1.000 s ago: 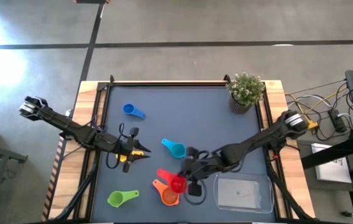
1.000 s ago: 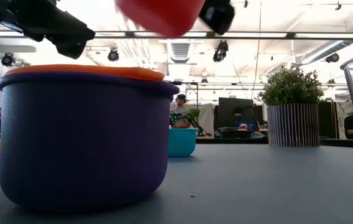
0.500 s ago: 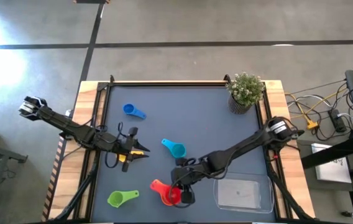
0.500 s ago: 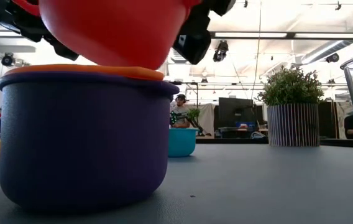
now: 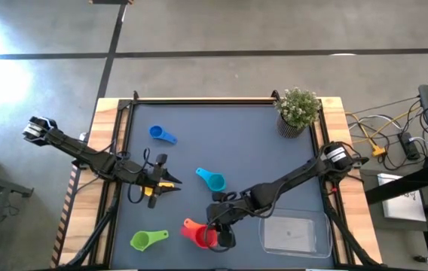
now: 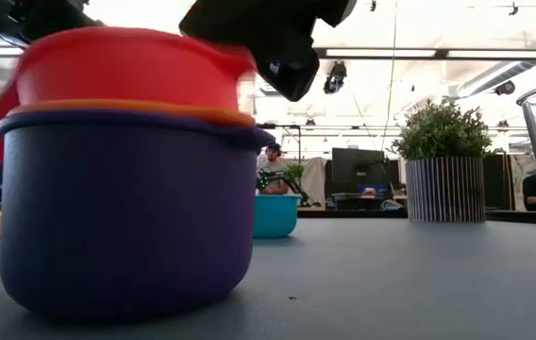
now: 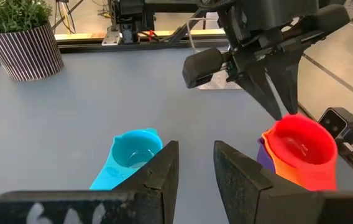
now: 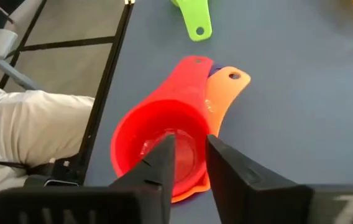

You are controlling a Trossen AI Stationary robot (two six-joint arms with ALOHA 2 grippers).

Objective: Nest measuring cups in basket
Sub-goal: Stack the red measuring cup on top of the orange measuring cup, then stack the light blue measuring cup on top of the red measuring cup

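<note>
Three cups are nested: red cup in orange in purple, outside the clear basket. Right pincer fingers slightly apart above it; four cups remain.

Place: an open-plan lab or office.
Evidence: exposed ceiling with strip lights across the top, monitors and a seated person mid-frame, cables at right.

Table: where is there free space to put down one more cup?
Bare table lies between the blue cup and the plant. The near side is crowded: green cup, red cup stack under the right gripper, basket.
</note>
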